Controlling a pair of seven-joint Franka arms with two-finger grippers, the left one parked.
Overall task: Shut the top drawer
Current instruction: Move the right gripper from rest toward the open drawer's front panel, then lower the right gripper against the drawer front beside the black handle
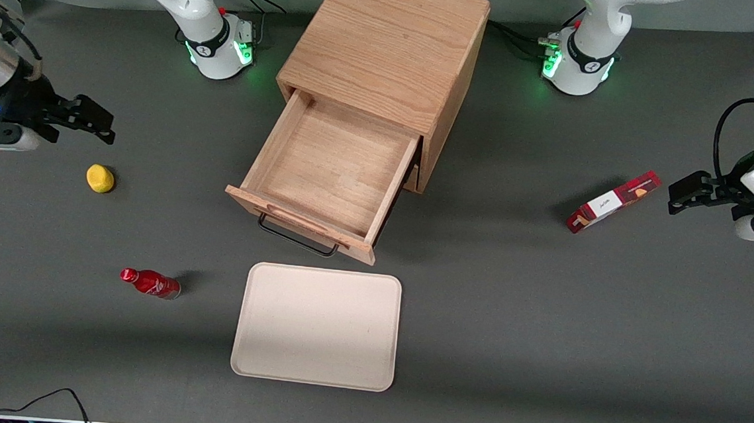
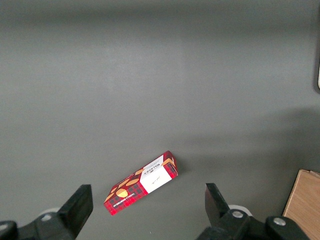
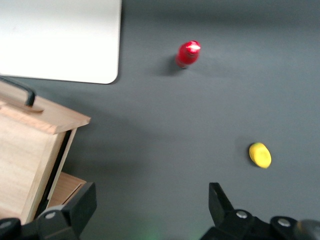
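The top drawer of the light oak cabinet is pulled far out and holds nothing; its black wire handle faces the front camera. The drawer's front corner and handle also show in the right wrist view. The lower drawer is mostly hidden under it. My right gripper is open and empty, hovering above the table toward the working arm's end, well apart from the drawer and above the lemon. In the right wrist view its fingers stand wide apart over bare table.
A yellow lemon and a red bottle lie on the grey table toward the working arm's end. A beige tray lies just in front of the drawer. A red snack box lies toward the parked arm's end.
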